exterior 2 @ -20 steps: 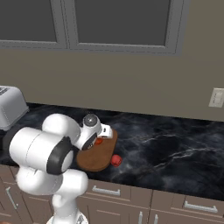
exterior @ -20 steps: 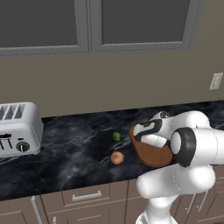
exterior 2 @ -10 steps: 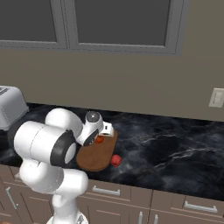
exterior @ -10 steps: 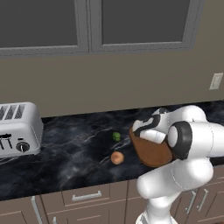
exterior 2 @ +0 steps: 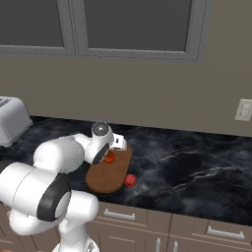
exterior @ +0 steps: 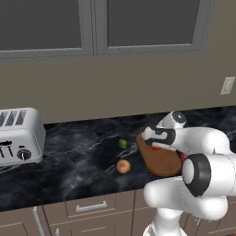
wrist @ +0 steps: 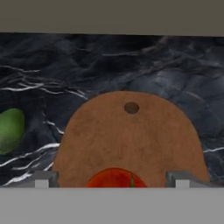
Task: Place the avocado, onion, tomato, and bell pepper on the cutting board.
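Blk marble counter [exterior: 83, 156] w/ cutting board [exterior: 159, 159], avocado [exterior: 122, 144], onion [exterior: 123, 166], toaster [exterior: 18, 136].

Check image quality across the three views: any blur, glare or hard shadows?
Left base view: sharp, flat even light, no glare on the counter. Right base view: same, only a faint shadow under the cutting board. Hand view: soft and pixelated; the avocado and tomato have fuzzy edges.
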Robot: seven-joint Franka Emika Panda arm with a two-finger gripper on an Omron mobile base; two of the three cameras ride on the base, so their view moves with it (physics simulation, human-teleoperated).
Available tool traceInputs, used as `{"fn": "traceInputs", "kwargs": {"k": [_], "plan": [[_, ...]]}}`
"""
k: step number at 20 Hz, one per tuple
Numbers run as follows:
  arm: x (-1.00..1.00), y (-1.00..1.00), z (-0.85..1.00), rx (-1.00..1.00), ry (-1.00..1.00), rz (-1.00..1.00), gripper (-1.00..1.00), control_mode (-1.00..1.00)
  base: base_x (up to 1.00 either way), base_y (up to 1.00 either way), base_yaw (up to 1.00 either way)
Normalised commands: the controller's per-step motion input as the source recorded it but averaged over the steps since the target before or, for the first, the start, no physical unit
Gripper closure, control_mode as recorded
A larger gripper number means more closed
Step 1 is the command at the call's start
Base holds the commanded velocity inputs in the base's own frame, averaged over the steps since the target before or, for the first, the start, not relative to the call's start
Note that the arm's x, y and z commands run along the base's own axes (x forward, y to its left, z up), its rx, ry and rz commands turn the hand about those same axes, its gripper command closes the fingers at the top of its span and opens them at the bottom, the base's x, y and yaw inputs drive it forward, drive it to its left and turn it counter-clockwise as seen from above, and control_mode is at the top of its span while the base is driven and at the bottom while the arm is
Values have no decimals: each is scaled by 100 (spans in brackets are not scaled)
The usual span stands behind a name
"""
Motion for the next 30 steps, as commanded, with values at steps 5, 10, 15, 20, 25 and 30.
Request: {"fn": "traceInputs", "kwargs": {"k": [5,10,15,20,25,30], "plan": [[-2,0,73,0,0,0,-100,-100,0,0,0],[-19,7,56,0,0,0,-100,-100,0,0,0],[-18,22,35,0,0,3,-100,-100,0,0,0],[-4,35,20,0,0,6,-100,-100,0,0,0],[0,47,2,-1,0,2,-100,-100,0,0,0],[1,39,0,-1,0,3,-100,-100,0,0,0]]}}
